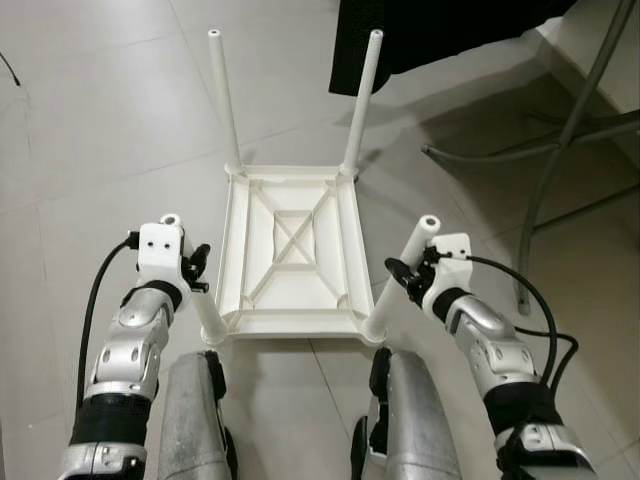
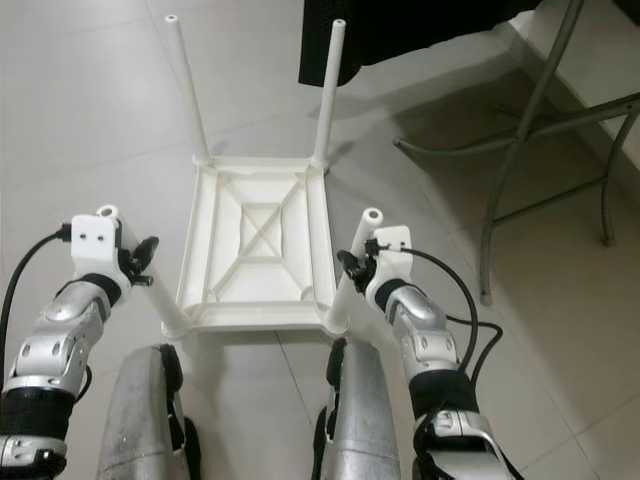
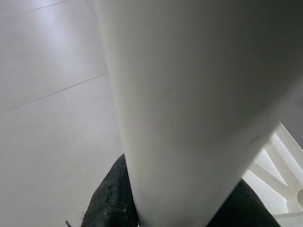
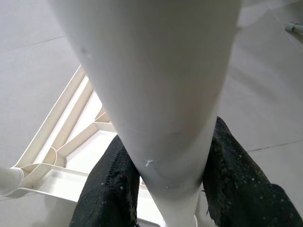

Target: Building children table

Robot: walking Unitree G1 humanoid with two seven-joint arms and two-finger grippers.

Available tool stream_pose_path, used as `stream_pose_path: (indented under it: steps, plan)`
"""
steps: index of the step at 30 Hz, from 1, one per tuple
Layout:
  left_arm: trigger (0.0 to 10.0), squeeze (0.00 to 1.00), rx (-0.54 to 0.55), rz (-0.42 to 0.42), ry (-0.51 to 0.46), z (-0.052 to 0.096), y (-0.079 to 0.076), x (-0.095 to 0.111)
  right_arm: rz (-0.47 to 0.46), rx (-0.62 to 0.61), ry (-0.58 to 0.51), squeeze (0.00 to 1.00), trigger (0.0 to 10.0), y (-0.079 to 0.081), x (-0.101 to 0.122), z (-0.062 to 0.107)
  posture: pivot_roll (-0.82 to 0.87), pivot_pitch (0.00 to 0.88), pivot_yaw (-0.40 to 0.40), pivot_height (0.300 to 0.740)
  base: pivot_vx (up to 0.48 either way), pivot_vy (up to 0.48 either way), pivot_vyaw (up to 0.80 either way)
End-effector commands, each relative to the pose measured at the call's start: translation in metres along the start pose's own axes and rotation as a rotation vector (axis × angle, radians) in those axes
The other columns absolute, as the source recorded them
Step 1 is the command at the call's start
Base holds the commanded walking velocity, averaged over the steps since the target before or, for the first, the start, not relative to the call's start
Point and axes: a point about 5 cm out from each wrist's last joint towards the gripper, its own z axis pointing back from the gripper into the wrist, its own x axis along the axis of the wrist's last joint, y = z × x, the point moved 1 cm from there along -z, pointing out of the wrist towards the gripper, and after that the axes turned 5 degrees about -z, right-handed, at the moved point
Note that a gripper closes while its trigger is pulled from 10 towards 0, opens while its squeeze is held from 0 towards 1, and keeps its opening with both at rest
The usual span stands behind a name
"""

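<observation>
A small white plastic table (image 1: 290, 250) lies upside down on the tiled floor before me, all its legs pointing up. My left gripper (image 1: 198, 268) is shut on the near left leg (image 1: 205, 310); in the left wrist view that leg (image 3: 189, 109) runs between the black fingers (image 3: 111, 198). My right gripper (image 1: 408, 276) is shut on the near right leg (image 1: 395, 285), which the right wrist view shows as a white tube (image 4: 161, 94) clamped between black fingers (image 4: 109, 189). The two far legs (image 1: 224, 95) (image 1: 362, 100) stand free.
A dark cloth (image 1: 440, 30) hangs at the top, just behind the far right leg. A metal folding frame (image 1: 560, 160) stands on the floor to the right. My own two legs (image 1: 195, 420) are close below the table's near edge.
</observation>
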Motion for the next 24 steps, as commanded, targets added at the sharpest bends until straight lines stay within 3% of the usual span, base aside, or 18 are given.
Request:
stream_pose_path:
  steps: [1, 16, 24]
  plan:
    - [10.0, 0.00, -0.075, 0.052, 0.045, 0.002, -0.022, -0.011, -0.037, 0.083, 0.174, 0.00, 10.0, 0.017, -0.036, -0.001, 0.07, 0.400, -0.124, 0.595, 0.000, 0.000, 0.00]
    - [10.0, 0.00, -0.053, 0.046, 0.090, 0.003, -0.023, -0.013, -0.039, 0.102, 0.217, 0.00, 10.0, 0.021, -0.039, -0.005, 0.07, 0.392, -0.129, 0.665, 0.000, 0.000, 0.00]
    - [10.0, 0.00, -0.004, 0.083, 0.104, 0.001, -0.018, -0.011, 0.002, 0.140, 0.199, 0.00, 10.0, 0.025, -0.027, -0.011, 0.07, 0.393, -0.132, 0.695, 0.000, 0.000, 0.00]
